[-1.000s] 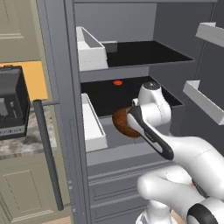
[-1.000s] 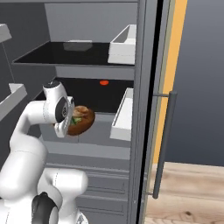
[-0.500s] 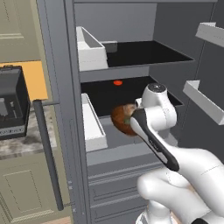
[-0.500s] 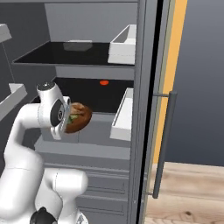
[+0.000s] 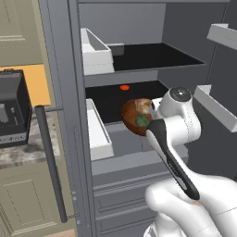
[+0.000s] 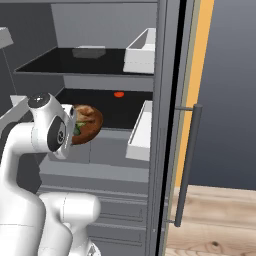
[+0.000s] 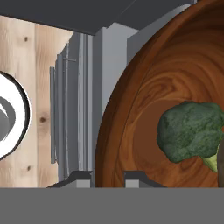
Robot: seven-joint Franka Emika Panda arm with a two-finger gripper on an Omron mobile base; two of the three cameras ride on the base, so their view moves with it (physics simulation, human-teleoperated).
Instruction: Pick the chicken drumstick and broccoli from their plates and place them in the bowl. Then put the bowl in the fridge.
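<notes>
My gripper (image 7: pixel 109 177) is shut on the rim of the reddish-brown bowl (image 7: pixel 175 83). It holds the bowl tilted in front of the open fridge (image 5: pixel 139 95), level with its middle shelf. The green broccoli (image 7: pixel 190 131) lies inside the bowl. In the left base view the bowl (image 5: pixel 133 115) hangs just left of my white hand, with the broccoli (image 5: pixel 141 121) and the tan chicken drumstick (image 5: pixel 144 107) in it. In the right base view the bowl (image 6: pixel 90 125) sits right of the hand, before the fridge (image 6: pixel 100 107). The plates are out of view.
White door bins (image 5: pixel 98 134) (image 6: pixel 140 131) flank the shelves on the open doors. A small red thing (image 5: pixel 124 87) lies far back on the middle shelf. Long grey bar handles (image 5: pixel 48 162) (image 6: pixel 187 165) stand on the doors. A black appliance (image 5: pixel 11 111) sits on the counter to the left.
The arm has lifted the bowl from below the middle shelf's front edge up to shelf level, a little farther from the fridge opening. The grip on the rim has stayed.
</notes>
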